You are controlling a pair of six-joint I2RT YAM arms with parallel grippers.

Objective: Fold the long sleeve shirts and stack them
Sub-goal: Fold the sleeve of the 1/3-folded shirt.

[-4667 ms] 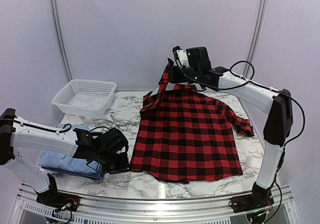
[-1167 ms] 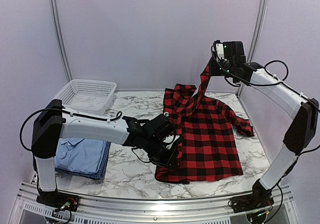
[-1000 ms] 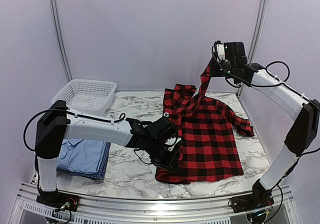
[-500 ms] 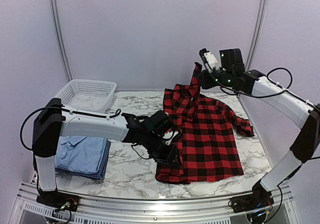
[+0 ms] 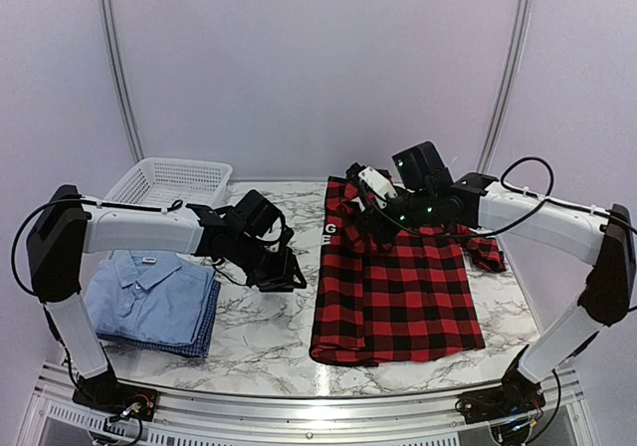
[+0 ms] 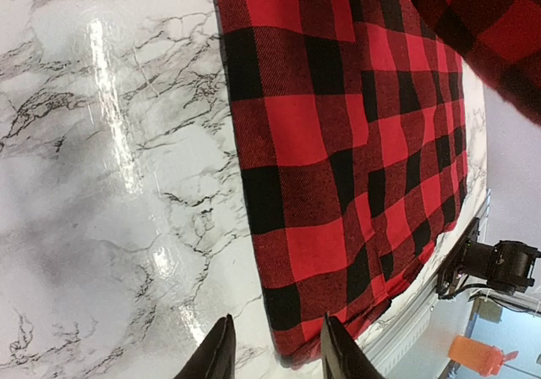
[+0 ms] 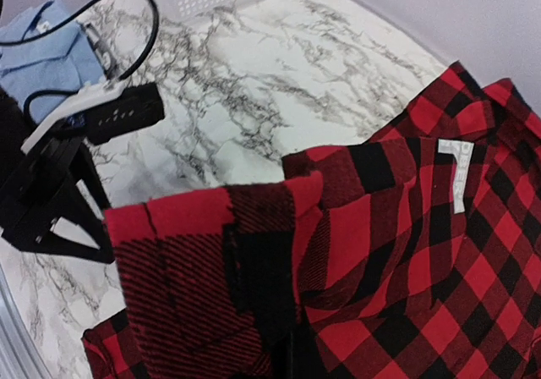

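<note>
The red-and-black plaid flannel shirt [image 5: 403, 282] lies on the marble table [image 5: 249, 327], its left side folded over, with white lettering [image 5: 329, 231] showing at the fold. My right gripper [image 5: 360, 199] is shut on the shirt's sleeve cuff [image 7: 211, 294] and holds it well above the upper part of the shirt [image 7: 439, 252]. The cloth hides its fingers. My left gripper [image 5: 287, 275] is open and empty, just left of the shirt's folded edge [image 6: 355, 142]; its fingertips [image 6: 218, 354] hover over bare marble. The light blue collared shirt [image 5: 149, 292] lies folded on the blue checked one [image 5: 196, 343] at front left.
A white mesh basket [image 5: 169, 192] stands at the back left. The table's front rail [image 5: 299, 401] runs along the near edge. A purple wall backs the table.
My left gripper let go of the shirt's folded edge and drew back to the left. My right gripper came down and leftward with the sleeve, from high above to nearer the shirt.
</note>
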